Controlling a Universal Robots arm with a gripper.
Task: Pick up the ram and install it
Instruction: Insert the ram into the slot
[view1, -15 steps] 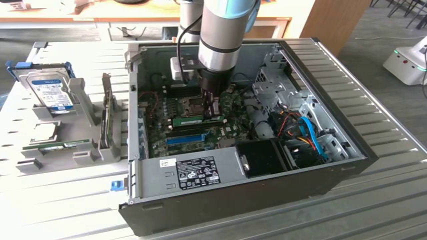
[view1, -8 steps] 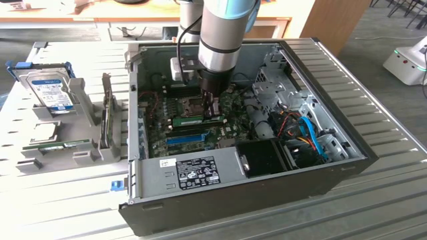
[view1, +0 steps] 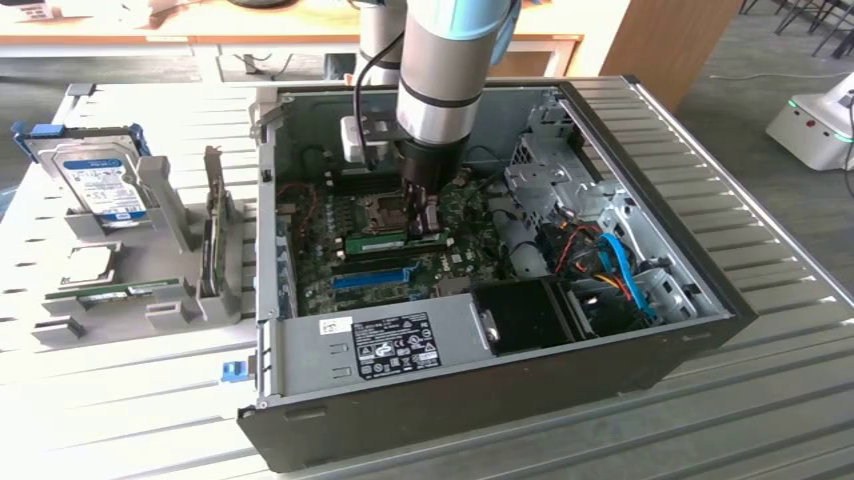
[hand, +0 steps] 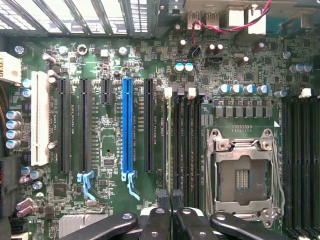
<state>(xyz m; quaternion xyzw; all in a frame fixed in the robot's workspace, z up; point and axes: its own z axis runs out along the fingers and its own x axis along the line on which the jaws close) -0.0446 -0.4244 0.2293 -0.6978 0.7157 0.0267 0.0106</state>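
Hanging inside the open computer case (view1: 694, 300), the end effector (hand: 169, 194) is seen narrowed almost shut on the top edge of the ram (view1: 387, 244), which is stood on edge on the motherboard between the blue slot (hand: 128, 130) and the processor socket (hand: 242, 175).

Motherboard (hand: 110, 150) green, with silver-topped capacitors. Blue slot (hand: 127, 125), white slot (hand: 40, 117), the rest black. Ram (view1: 394, 243) green. Hand (hand: 169, 197) black. Case (view1: 441, 420) dark grey, label (view1: 394, 345) black with white print. Desk (view1: 747, 400) pale grey, ribbed. Arm (view1: 441, 90) silver with a light-blue band.
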